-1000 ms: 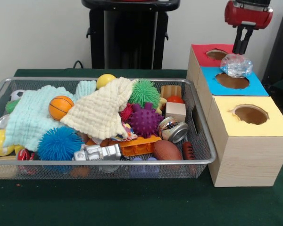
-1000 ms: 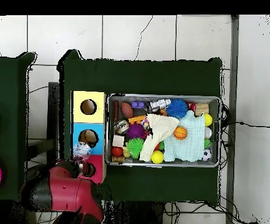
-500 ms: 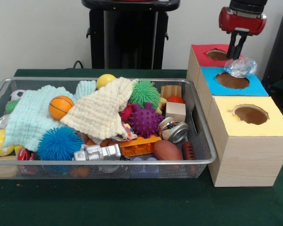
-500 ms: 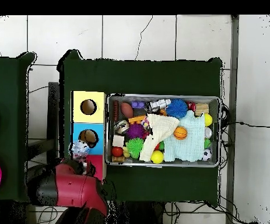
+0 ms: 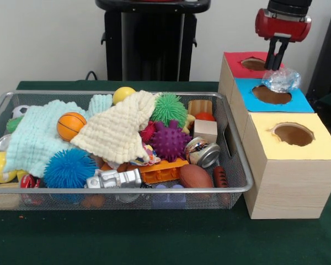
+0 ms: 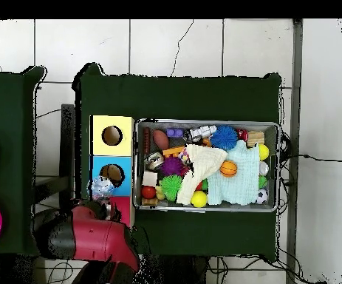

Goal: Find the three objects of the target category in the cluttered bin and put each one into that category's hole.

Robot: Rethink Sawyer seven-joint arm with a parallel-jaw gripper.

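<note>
At the upper right, the gripper (image 5: pixel 276 62), its fingers clamped on a crumpled clear plastic wad (image 5: pixel 281 80), hangs over the blue-topped box (image 5: pixel 295 102), partly hiding the red-topped box (image 5: pixel 237 64) hole behind.

Toys piled in bin (image 5: pixel 240 187), row of boxes (image 5: pixel 289 182) just beside it

The gripper (image 5: pixel 277 62) pinches a crumpled clear plastic wad (image 5: pixel 281 80) above the blue box (image 5: pixel 271 105), beside the red box (image 5: pixel 241 66). The wire basket (image 5: pixel 231 144) holds balls, cloths and toys.
</note>
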